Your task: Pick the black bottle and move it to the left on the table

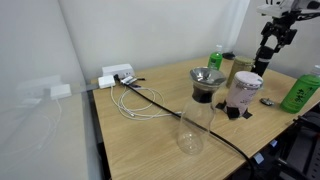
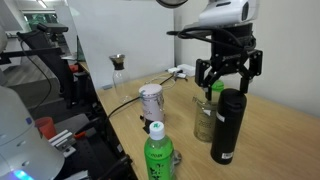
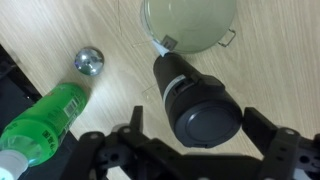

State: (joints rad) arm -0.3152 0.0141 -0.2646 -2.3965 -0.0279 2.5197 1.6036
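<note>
The black bottle (image 2: pixel 227 125) stands upright on the light wood table (image 2: pixel 280 140), next to a glass jar. In the wrist view its round black top (image 3: pixel 205 108) lies between my two fingers. My gripper (image 2: pixel 228 78) is open and hangs right over the bottle, fingertips about level with its top and not touching it. The gripper also shows in the wrist view (image 3: pixel 200 128) and in an exterior view (image 1: pixel 269 45) at the table's far end.
A glass jar (image 3: pixel 190 22) stands close behind the bottle. A green bottle (image 3: pixel 45 120) and a small silver ball (image 3: pixel 89 61) are to one side. Further off are a white-lidded cup (image 1: pixel 243 92), a glass carafe with dark funnel (image 1: pixel 203 100), another green bottle (image 1: pixel 215 58) and cables (image 1: pixel 140 100).
</note>
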